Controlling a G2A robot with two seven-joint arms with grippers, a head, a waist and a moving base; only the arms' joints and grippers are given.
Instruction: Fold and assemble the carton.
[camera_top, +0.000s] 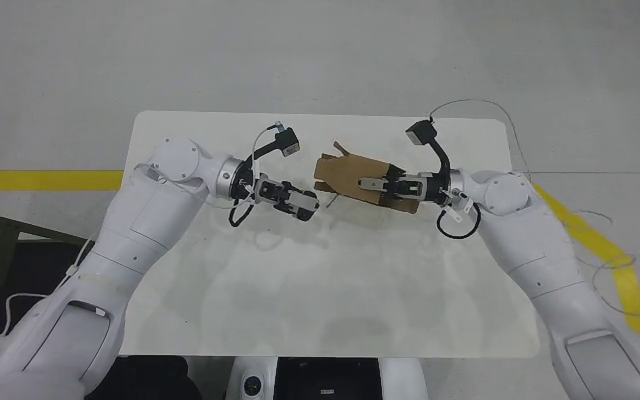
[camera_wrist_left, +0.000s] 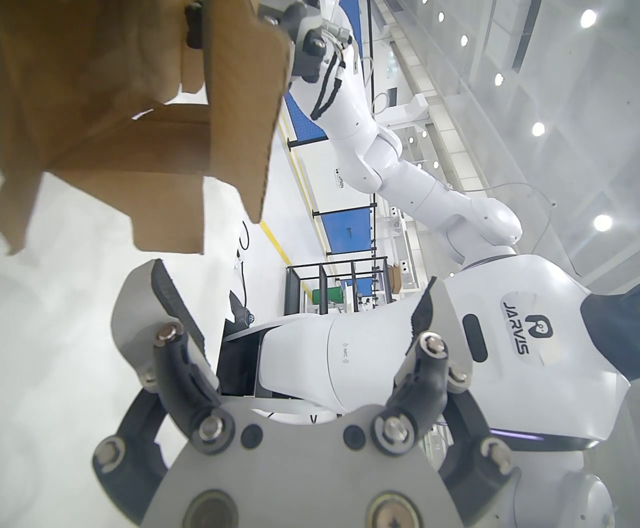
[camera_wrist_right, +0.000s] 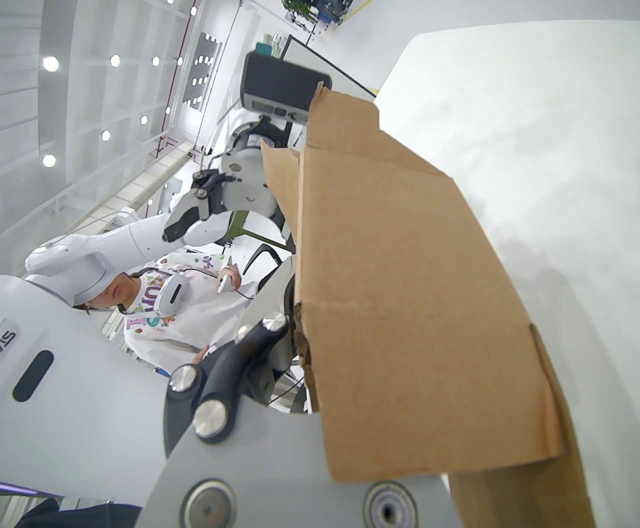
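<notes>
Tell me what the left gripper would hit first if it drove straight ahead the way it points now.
Most likely the carton: the open left gripper points toward its near flaps across a gap. Depth is unclear, so it might only clip a flap's edge.

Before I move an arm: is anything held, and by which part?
The right gripper holds the carton by a wall at the end nearest that arm; the left gripper is empty.
</notes>
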